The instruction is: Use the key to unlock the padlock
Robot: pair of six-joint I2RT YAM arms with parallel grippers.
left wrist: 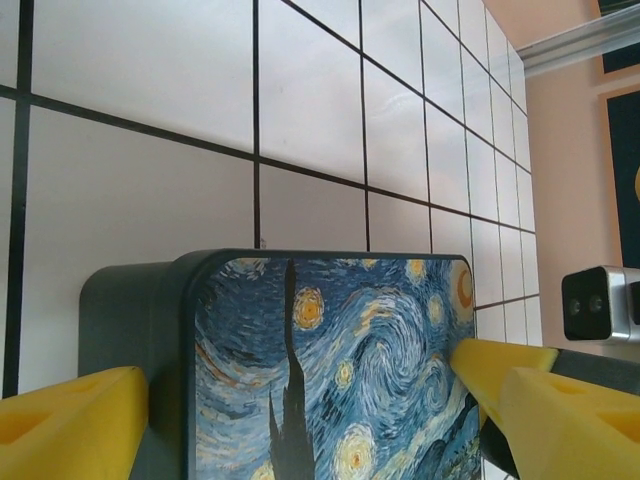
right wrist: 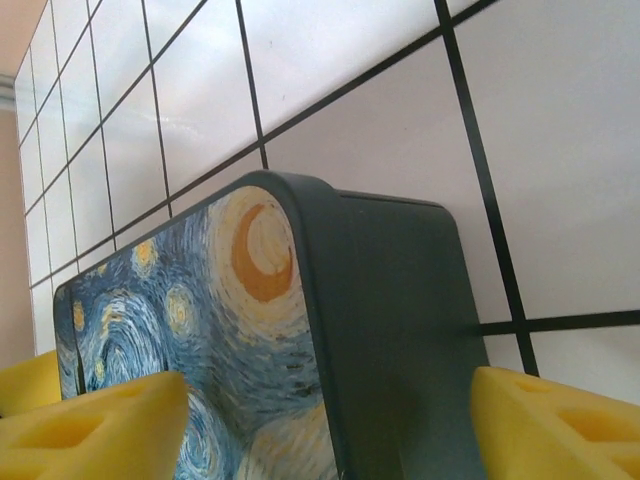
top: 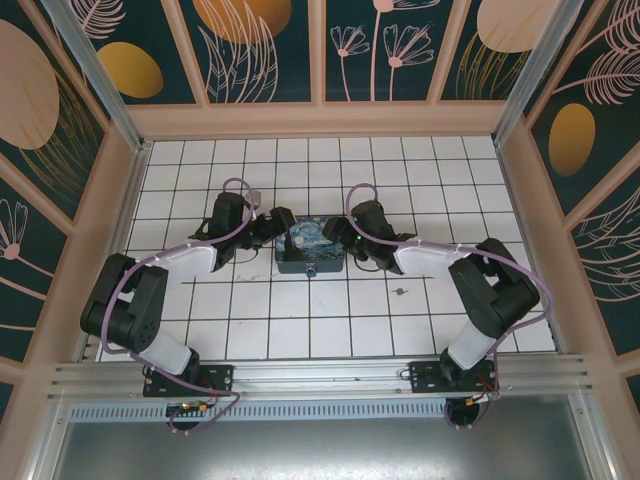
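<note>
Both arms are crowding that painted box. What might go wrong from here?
1. The key lies alone on the tiles, apart from both arms. It is so small and thin that it may be hard to pick up.
2. The left fingers and right fingers closely flank the painted box, so they might bump each other or shove it.

Two robot arms rise from bases at the near edge, elbows bent outward, forearms angling inward to meet mid-scene. The left gripper [top: 270, 223] points right, its yellow fingers [left wrist: 70, 425] spread wide. The right gripper [top: 347, 232] points left, facing it, its yellow pads [right wrist: 555, 425] also well apart.
</note>
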